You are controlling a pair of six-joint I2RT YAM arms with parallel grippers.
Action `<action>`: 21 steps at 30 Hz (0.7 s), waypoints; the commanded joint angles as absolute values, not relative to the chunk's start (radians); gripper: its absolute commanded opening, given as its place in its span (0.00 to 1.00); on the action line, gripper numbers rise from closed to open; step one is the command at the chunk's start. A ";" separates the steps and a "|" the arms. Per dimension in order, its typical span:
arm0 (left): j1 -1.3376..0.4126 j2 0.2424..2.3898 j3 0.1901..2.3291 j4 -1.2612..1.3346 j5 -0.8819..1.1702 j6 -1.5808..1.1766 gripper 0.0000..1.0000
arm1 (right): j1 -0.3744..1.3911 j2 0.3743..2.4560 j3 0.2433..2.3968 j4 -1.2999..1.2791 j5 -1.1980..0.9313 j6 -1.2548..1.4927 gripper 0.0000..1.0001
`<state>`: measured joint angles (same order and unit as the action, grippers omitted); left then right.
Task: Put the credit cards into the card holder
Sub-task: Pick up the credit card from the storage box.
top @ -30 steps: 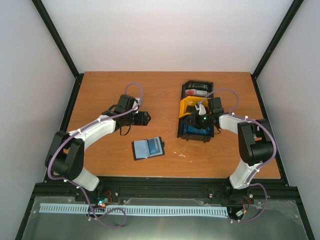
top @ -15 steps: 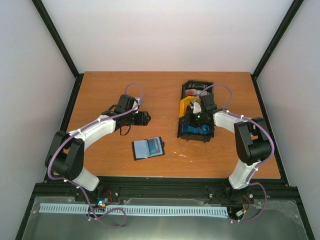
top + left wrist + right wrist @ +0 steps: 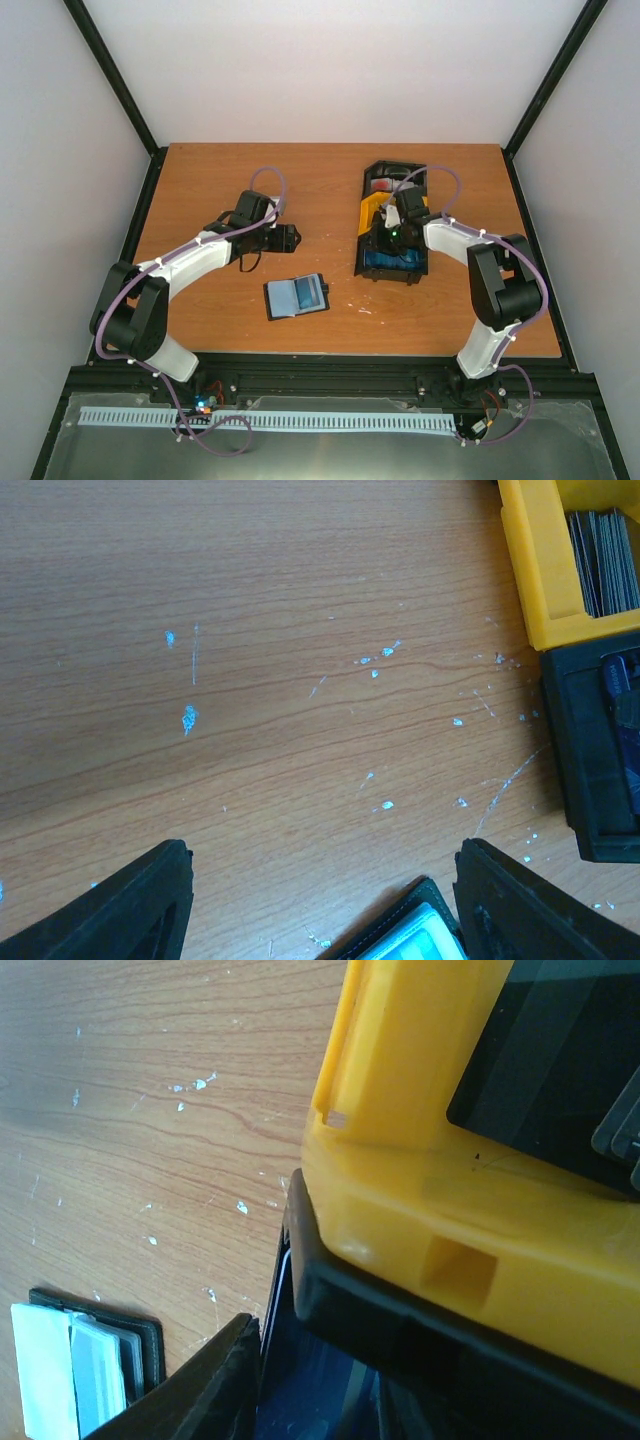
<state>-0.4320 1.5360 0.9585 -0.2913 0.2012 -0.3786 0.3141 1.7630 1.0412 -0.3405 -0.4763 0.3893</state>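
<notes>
The card holder lies open and flat on the table, black, near the front edge. A light blue card sits in its inner face. At about 2 o'clock from it, a row of trays holds more cards. Blue cards lie nearest, dark grey cards are packed together in the yellow tray, and red-and-white cards lie farthest.

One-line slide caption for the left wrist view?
Open left end effector above the wood table, card holder at bottom edge, yellow tray of dark grey cards top right.
</notes>
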 commanded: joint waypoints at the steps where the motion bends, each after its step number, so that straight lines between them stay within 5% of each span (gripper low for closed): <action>1: -0.425 1.507 0.956 -0.277 0.189 -0.370 0.73 | 0.334 1.756 1.060 -0.406 -0.384 0.380 0.33; 8: -0.425 1.507 0.953 -0.275 0.189 -0.370 0.73 | 0.389 1.778 1.123 -0.465 -0.361 0.355 0.51; 21: -0.425 1.500 0.945 -0.271 0.186 -0.369 0.73 | 0.437 1.834 1.195 -0.590 -0.192 0.395 0.44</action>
<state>-0.4316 1.5322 0.9463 -0.2878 0.1959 -0.3786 0.4248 1.8305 1.1736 -0.5468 -0.2592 0.3729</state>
